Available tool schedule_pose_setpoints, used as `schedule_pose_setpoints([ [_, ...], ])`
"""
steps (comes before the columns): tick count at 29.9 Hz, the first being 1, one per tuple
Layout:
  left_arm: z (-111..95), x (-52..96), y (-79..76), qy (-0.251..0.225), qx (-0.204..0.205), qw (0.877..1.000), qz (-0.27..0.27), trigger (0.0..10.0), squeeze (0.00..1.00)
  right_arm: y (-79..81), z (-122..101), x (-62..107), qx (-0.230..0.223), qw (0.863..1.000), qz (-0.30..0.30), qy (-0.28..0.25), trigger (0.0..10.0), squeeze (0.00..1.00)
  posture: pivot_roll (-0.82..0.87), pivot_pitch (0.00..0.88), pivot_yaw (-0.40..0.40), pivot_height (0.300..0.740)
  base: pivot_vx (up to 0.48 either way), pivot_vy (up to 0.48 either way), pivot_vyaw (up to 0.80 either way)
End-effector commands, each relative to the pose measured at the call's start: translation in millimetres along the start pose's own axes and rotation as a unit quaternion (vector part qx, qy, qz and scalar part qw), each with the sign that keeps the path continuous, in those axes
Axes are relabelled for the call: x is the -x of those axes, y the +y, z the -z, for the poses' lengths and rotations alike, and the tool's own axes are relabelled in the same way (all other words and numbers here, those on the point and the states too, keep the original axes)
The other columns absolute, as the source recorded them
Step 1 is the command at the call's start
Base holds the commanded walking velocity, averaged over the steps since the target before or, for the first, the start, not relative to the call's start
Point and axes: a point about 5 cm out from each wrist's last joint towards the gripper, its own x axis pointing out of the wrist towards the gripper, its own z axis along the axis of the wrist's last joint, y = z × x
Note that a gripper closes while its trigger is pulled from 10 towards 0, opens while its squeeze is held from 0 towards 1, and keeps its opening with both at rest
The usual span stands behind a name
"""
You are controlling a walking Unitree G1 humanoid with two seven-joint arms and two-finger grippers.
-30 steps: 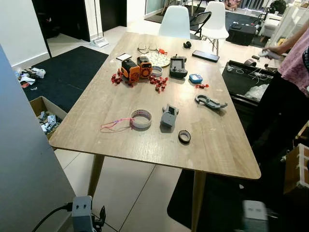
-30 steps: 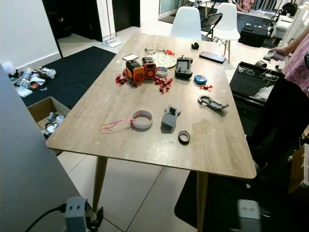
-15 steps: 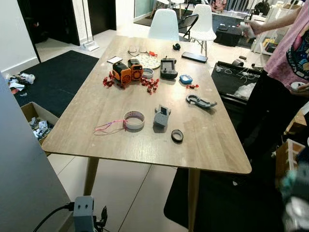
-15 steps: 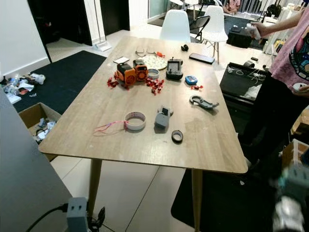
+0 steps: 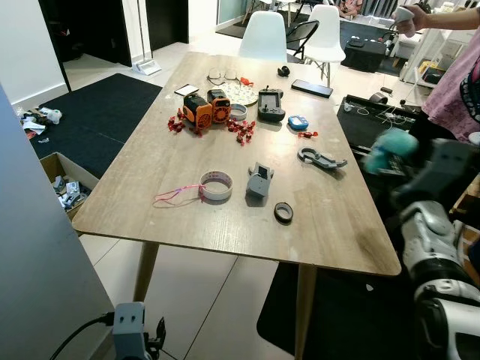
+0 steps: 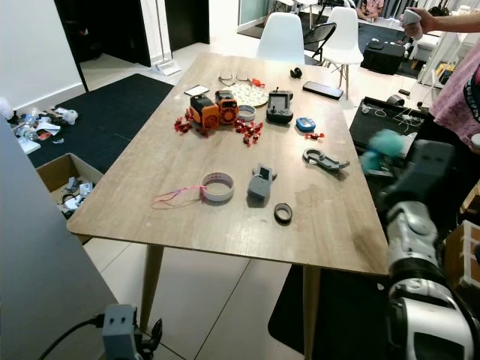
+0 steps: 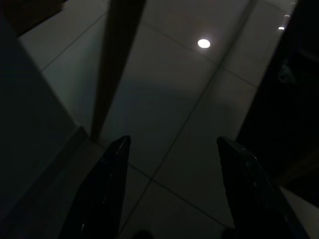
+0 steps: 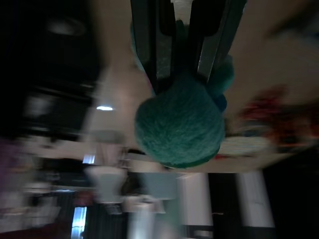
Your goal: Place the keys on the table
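Your right gripper (image 6: 390, 161) is raised beside the table's (image 5: 187, 161) right edge, blurred in the head views, where all you can make out ahead of it is a teal fluffy ball (image 5: 391, 146). The right wrist view fills that in — the two black fingers (image 8: 149, 35) are closed on something dark with the teal pom-pom (image 8: 179, 124) dangling from it, presumably the keys, though no metal key is clear. The grey curved tool (image 5: 322, 157) lies on the table just left of the gripper.

Your left gripper (image 7: 169, 194) hangs idle with its fingers spread wide, holding nothing, above dim floor tiles (image 7: 174, 99).

Half a second ago the right arm was only a blur at the frame's lower right corner; it has now come up to table height. A person in a pink top (image 5: 454, 82) stands beyond it.
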Motion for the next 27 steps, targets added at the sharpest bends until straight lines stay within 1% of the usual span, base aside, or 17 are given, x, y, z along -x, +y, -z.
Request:
schedule_pose_setpoints([
  [1,4.8,3.3,-2.2,0.004,0.004,1.0,-0.001,10.0,0.0,4.9,2.4,-0.7,-0.003,1.0,-0.024,0.011,10.0,0.0,0.06,0.053,-0.097,0.74,0.0,0.0,0.0],
  [2,5.9,4.4,-1.7,0.005,0.005,1.0,-0.002,10.0,0.0,35.9,19.7,-0.3,0.013,0.991,-0.124,0.052,10.0,0.0,0.07,0.056,-0.098,0.74,0.0,0.0,0.0],
  [3,6.4,4.9,-1.6,0.005,0.005,1.0,-0.002,10.0,0.0,47.4,28.9,2.6,0.022,0.983,-0.166,0.074,10.0,0.0,0.07,0.056,-0.098,0.74,0.0,0.0,0.0],
  [4,6.4,4.9,-1.6,0.005,0.005,1.0,-0.002,10.0,0.0,47.4,28.9,2.6,0.022,0.983,-0.166,0.074,10.0,0.0,0.07,0.056,-0.098,0.74,0.0,0.0,0.0],
  [6,6.8,5.4,-1.3,0.005,0.005,1.0,-0.002,10.0,0.0,62.1,43.5,10.3,0.047,0.966,-0.228,0.108,10.0,0.0,0.07,0.057,-0.1,0.74,0.0,0.0,0.0],
  [7,6.9,5.6,-1.0,0.005,0.005,1.0,-0.002,10.0,0.0,66.7,47.9,13.4,0.055,0.959,-0.25,0.119,10.0,0.0,0.07,0.058,-0.1,0.74,0.0,0.0,0.0],
  [8,6.9,5.8,-0.6,0.004,0.005,1.0,-0.002,10.0,0.0,71.7,52.5,16.9,0.058,0.952,-0.273,0.13,10.0,0.0,0.07,0.059,-0.099,0.74,0.0,0.0,0.0],
  [9,6.9,5.8,-0.6,0.004,0.005,1.0,-0.002,10.0,0.0,71.7,52.5,16.9,0.058,0.952,-0.273,0.13,10.0,0.0,0.07,0.059,-0.099,0.74,0.0,0.0,0.0],
  [10,7.0,6.1,0.2,0.004,0.005,1.0,-0.002,10.0,0.0,78.0,58.0,22.0,0.06,0.941,-0.302,0.144,10.0,0.0,0.07,0.059,-0.097,0.74,0.0,0.0,0.0],
  [11,7.0,6.1,0.2,0.004,0.005,1.0,-0.002,10.0,0.0,78.0,58.0,22.0,0.06,0.941,-0.302,0.144,10.0,0.0,0.07,0.059,-0.097,0.74,0.0,0.0,0.0],
  [14,6.7,6.2,0.7,0.003,0.006,1.0,0.001,10.0,0.0,84.2,63.2,27.1,0.055,0.929,-0.33,0.158,10.0,0.0,0.07,0.062,-0.092,0.74,0.0,0.0,0.0],
  [15,6.7,6.2,0.7,0.003,0.006,1.0,0.001,10.0,0.0,84.2,63.2,27.1,0.055,0.929,-0.33,0.158,10.0,0.0,0.07,0.062,-0.092,0.74,0.0,0.0,0.0],
  [17,6.5,6.2,0.4,0.002,0.008,1.0,0.005,10.0,0.0,86.7,65.2,30.0,0.057,0.922,-0.346,0.166,10.0,0.0,0.07,0.061,-0.091,0.74,0.0,0.0,0.0],
  [21,6.3,6.2,-0.2,0.001,0.01,1.0,0.008,10.0,0.0,87.3,66.7,32.1,0.064,0.917,-0.354,0.172,10.0,0.0,0.07,0.062,-0.091,0.74,0.0,0.0,0.0],
  [27,6.6,6.6,-1.4,0.0,0.012,1.0,0.013,10.0,0.0,85.7,67.0,34.1,0.07,0.916,-0.354,0.177,10.0,0.0,0.07,0.063,-0.089,0.74,0.0,0.0,0.0],
])
